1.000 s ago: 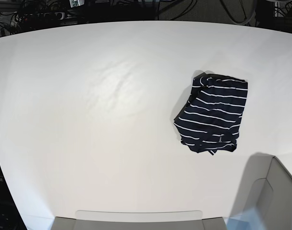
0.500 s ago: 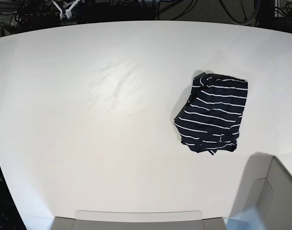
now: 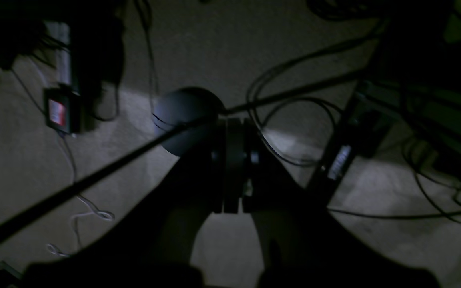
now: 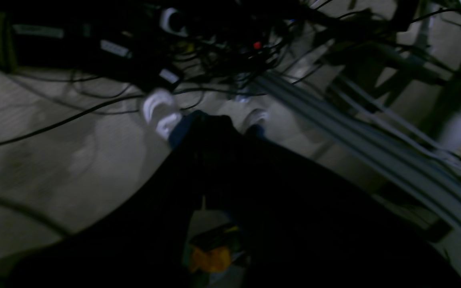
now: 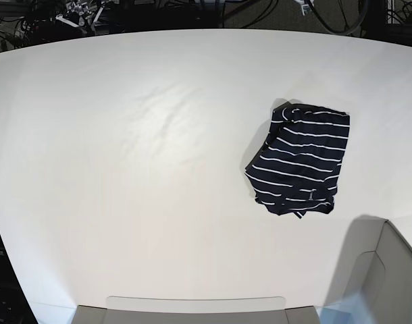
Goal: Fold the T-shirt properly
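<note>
The T-shirt point(image 5: 299, 160), dark navy with thin white stripes, lies folded into a compact rectangle on the right side of the white table point(image 5: 159, 169). No gripper touches it. Both arms are beyond the table's far edge, with only small pale bits showing at the top left point(image 5: 78, 8) and top right point(image 5: 304, 7) of the base view. In the left wrist view my left gripper point(image 3: 232, 160) is a dark shape with its pads together over a cabled floor. In the right wrist view my right gripper point(image 4: 214, 124) is a dark blurred mass closing to one tip, holding nothing.
A grey box corner point(image 5: 388, 277) stands at the table's front right, and a grey ledge point(image 5: 192, 307) runs along the front edge. Cables and equipment lie on the floor beyond the far edge point(image 3: 294, 120), with rails in the right wrist view point(image 4: 354, 132).
The pale arm parts at the top left edge have shifted left, and a pale bit has come into view at the top right edge. The T-shirt has not moved.
</note>
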### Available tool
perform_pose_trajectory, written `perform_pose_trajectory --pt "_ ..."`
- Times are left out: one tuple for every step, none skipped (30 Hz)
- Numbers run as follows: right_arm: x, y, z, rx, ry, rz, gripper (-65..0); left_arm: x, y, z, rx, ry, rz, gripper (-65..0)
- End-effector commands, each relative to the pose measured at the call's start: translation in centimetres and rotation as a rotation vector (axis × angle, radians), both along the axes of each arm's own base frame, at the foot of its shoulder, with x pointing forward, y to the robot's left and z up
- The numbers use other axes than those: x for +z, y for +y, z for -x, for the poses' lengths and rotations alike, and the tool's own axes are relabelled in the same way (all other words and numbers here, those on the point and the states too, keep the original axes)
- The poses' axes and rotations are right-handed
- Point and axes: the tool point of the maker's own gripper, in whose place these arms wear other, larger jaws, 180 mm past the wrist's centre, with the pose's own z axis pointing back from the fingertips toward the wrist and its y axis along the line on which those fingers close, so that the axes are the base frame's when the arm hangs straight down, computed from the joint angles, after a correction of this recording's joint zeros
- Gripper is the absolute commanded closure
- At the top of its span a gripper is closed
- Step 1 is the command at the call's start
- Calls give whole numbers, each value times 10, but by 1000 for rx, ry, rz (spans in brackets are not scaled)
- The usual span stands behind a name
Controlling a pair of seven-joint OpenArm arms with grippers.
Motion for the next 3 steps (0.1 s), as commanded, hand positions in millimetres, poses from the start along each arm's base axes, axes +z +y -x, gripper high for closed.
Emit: perform_pose_trajectory --pt "2 -6 -1 0 -7 17 0 2 9 -1 -3 -11 -20 0" --pt "1 -2 -1 -1 -5 8 0 2 8 -1 -2 -11 -19 0" --pt "-1 3 -1 -1 -5 0 0 2 8 -1 -2 -11 -19 0"
